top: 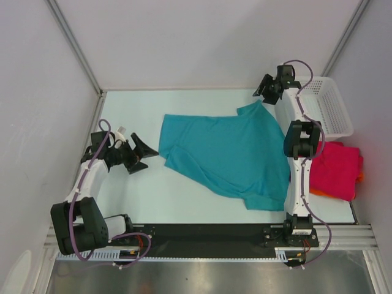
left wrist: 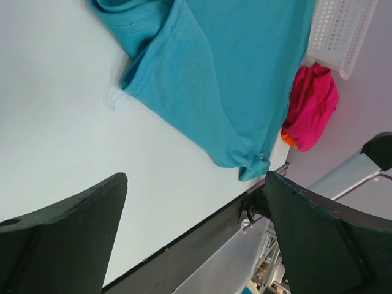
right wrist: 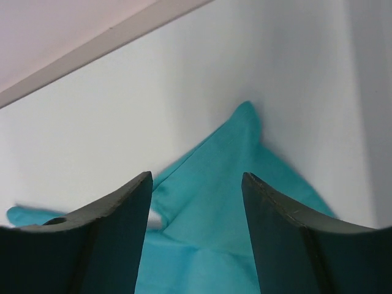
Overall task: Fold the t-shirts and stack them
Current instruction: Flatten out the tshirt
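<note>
We see the teal t-shirt (top: 226, 153) spread on the table (top: 159, 196), one corner just below our open right end effector (top: 263, 93), one edge beside the open left end effector (top: 142, 157). It looks soft, light and limp, so we'd pinch corners.

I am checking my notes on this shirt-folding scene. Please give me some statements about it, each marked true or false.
1. The teal t-shirt lies unfolded on the table. True.
2. The pink t-shirt lies inside the white basket. False: it lies on the table, beside the basket.
3. The left pincer grips the teal t-shirt. False: it is open and empty, beside the shirt.
4. The right pincer is open, holding nothing. True.
</note>
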Action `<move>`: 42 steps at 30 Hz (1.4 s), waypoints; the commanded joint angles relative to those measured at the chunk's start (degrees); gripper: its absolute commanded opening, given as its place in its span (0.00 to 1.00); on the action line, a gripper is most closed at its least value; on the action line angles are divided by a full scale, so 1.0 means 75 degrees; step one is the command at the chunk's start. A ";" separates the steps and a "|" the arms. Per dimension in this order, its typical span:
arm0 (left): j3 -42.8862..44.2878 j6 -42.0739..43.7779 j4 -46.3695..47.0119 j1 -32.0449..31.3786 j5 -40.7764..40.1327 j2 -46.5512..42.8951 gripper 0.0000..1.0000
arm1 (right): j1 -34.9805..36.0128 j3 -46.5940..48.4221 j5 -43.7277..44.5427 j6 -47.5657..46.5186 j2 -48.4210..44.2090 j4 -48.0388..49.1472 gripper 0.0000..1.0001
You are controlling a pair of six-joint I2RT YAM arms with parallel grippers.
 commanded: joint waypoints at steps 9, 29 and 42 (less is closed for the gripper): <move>0.0926 -0.0628 0.1302 -0.0936 -0.0786 0.1898 0.96 | 0.1180 -0.5862 -0.0652 0.0176 -0.6435 0.1384 0.70; 0.1668 -0.0944 0.1688 -0.2657 -0.1665 0.3414 0.76 | 0.3666 -1.1994 0.0413 0.0939 -1.2448 -0.0267 0.69; 0.0389 -0.0698 0.1080 -0.2941 -0.3305 0.2221 0.72 | 0.3677 -1.2510 0.0332 0.1079 -1.2942 -0.0561 0.69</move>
